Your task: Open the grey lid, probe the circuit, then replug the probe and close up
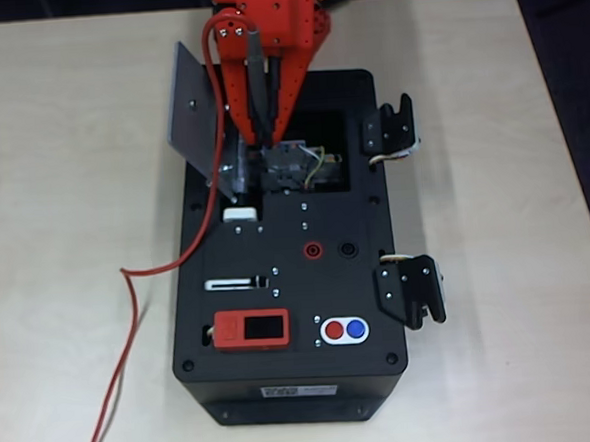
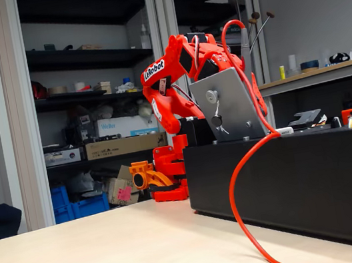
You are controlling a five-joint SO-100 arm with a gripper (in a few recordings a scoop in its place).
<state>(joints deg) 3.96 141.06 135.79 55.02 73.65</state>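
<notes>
While the grey lid stands swung up on the left side of the black box, the overhead view shows the compartment beneath it open, a small circuit block and thin wires exposed inside. The red arm reaches in from the top edge. Its gripper is clamped on the probe, which hangs point-down with its dark tip at or just above the circuit block — actual contact cannot be told from above. The red cable arcs from the probe's top end, runs down past the lid, leaves the box on the left and trails off the table's lower edge. On the box's top panel sit a red socket and a black one beside it, both unoccupied; nearer the front are a red unit with a dark screen and a pair of round buttons, red and blue. Two black forked brackets stick out on the right side.

From the fixed view at table level, the lid is seen propped steeply, knob facing the camera, with the arm arched over behind it. The cable loops down the box's side wall to the table.

Judged progress: lid opened, probing step in hand — replugging the probe and closing the lid remain.
</notes>
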